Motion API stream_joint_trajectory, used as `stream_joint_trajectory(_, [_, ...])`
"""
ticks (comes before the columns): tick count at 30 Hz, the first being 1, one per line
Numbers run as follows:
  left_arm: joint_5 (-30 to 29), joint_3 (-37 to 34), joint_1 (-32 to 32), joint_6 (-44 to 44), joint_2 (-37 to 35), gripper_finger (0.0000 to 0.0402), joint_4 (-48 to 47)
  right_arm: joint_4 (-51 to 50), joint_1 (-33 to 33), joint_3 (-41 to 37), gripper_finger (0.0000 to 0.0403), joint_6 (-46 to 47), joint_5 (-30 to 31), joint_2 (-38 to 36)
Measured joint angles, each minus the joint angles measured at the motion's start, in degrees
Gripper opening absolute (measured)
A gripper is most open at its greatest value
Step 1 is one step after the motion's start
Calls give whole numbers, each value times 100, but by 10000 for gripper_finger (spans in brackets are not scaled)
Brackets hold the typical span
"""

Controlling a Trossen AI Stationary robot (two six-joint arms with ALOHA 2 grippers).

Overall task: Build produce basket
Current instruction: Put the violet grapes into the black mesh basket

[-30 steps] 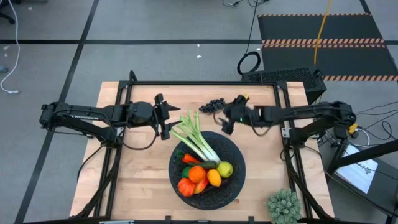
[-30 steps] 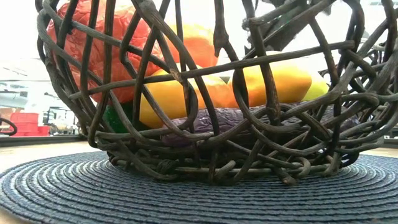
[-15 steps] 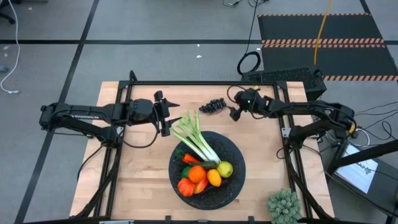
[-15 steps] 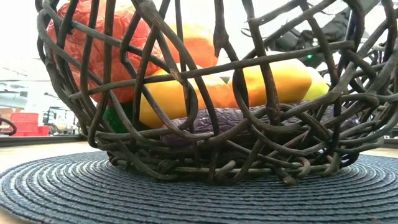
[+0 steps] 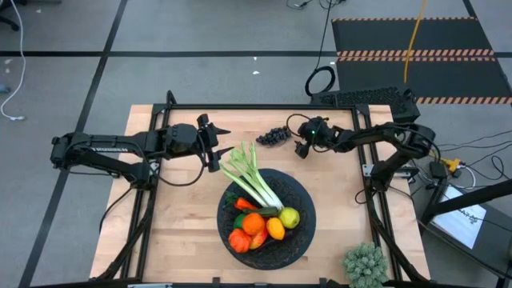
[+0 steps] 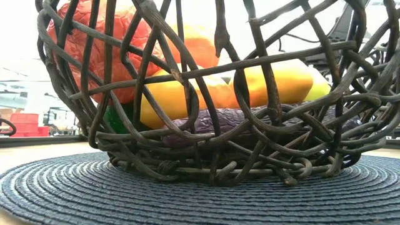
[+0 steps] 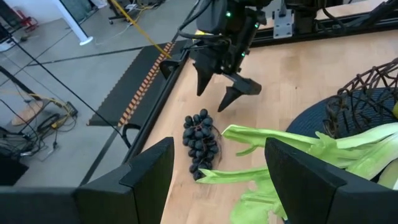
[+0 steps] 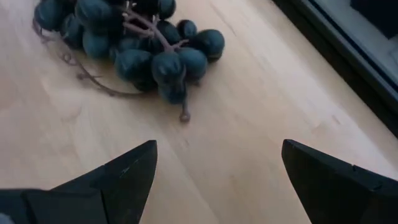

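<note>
The dark grapes [image 5: 274, 136] lie on the bare table near its far edge, also close in the right wrist view [image 8: 143, 43] and in the left wrist view [image 7: 200, 142]. My right gripper [image 5: 295, 141] is open just right of the grapes, fingers [image 7: 231, 96] pointing down at the table, touching nothing. My left gripper [image 5: 219, 146] hovers open left of the leek's green leaves [image 5: 244, 164]. The leek [image 5: 260, 188] lies in the black woven basket [image 5: 300, 240], leaves sticking out over its far rim. Red pepper [image 6: 94, 44], oranges, lemon [image 6: 187, 94], lime and eggplant [image 6: 231, 119] sit inside.
A bushy pale-green spiky clump [image 5: 364, 264] stands at the table's near right corner. The basket sits on a round dark woven mat [image 6: 187, 194]. Black frame rails [image 5: 240, 106] run along the table's far and side edges. Bare wood lies left of the basket [image 5: 176, 224].
My right gripper has moved from above the basket's far rim toward the table's far edge and down, ending just right of the grapes, still open. The grapes and the produce in the basket have stayed put.
</note>
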Motion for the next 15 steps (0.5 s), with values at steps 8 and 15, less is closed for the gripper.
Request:
stream_joint_trajectory(8, [15, 0, 0, 2, 0, 253, 1, 707, -94, 41, 327, -138, -129, 551])
stream_joint_trajectory(15, [17, 0, 0, -1, 0, 253, -2, 616, -190, 382, 269, -158, -295, 892])
